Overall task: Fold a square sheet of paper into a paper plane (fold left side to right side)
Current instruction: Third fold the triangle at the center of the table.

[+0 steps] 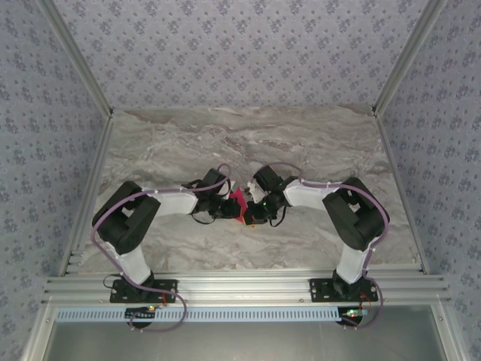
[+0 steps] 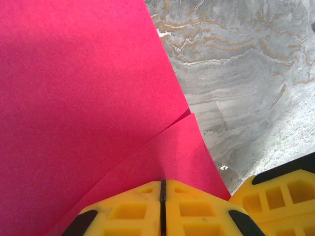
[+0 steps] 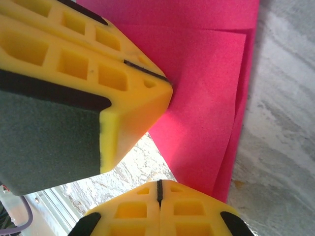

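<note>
Around us stand walls (image 1: 240,53) papered in a small grey flower print, and below them lies a table (image 1: 301,143) with a grey, veined marble top, edged by an aluminium rail (image 1: 240,287) along its near side. From that rail the left arm (image 1: 131,218) and the right arm (image 1: 353,210) bend inward and meet near the middle of the table.

Between them we see the square sheet of paper (image 1: 239,201), bright magenta-pink, lying on the marble and already creased: from the left wrist it fills the left half of the view (image 2: 74,98) with one layer lapping over another, and from the right wrist its stacked edges lie towards the right (image 3: 206,88).

The left gripper (image 2: 163,183) has its yellow fingers pressed together on the paper, which the right wrist also shows (image 3: 166,82). The right gripper (image 3: 159,182) is fully closed just beside the paper's lower edge; we cannot tell whether it pinches any of it
</note>
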{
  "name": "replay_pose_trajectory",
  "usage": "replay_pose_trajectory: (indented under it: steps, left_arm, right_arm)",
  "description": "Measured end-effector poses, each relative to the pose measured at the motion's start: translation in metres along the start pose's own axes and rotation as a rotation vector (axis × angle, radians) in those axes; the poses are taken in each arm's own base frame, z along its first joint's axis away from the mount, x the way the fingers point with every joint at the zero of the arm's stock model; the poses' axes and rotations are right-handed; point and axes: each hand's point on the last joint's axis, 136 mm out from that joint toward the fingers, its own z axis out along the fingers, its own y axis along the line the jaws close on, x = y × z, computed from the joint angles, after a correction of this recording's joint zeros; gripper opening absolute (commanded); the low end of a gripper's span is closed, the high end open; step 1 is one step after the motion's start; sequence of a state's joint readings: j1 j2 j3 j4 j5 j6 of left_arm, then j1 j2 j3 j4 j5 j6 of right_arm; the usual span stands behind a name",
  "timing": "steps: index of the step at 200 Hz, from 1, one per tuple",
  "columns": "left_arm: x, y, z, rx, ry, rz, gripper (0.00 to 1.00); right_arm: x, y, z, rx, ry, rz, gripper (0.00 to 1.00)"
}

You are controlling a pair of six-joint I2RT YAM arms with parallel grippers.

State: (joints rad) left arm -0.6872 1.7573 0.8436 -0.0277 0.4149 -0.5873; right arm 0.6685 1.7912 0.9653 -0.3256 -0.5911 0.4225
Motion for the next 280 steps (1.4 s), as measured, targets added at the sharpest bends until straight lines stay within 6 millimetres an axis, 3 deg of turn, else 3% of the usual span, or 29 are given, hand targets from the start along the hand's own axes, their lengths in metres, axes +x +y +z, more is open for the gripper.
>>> replay_pose_trajectory:
  steps: [72,168,238,256,280]
  left_arm:
    - [0.000,0.000,0.000,0.000,0.000,-0.001,0.07]
    - [0.000,0.000,0.000,0.002,0.000,-0.002,0.07]
    - [-0.001,0.001,0.000,0.013,0.004,-0.007,0.07]
    - [-0.003,0.003,-0.001,0.012,0.001,-0.011,0.13]
    - [-0.006,0.001,-0.006,0.016,-0.010,-0.013,0.19]
  right_arm:
    - [0.001,-0.015,0.000,0.035,-0.001,0.040,0.00]
    - [0.002,-0.018,0.000,0.053,0.003,0.027,0.00]
    - [0.017,-0.033,-0.013,0.096,0.005,0.050,0.00]
    - [0.020,-0.037,-0.018,0.120,0.010,0.059,0.00]
    - [0.022,-0.042,-0.028,0.154,-0.001,0.056,0.11]
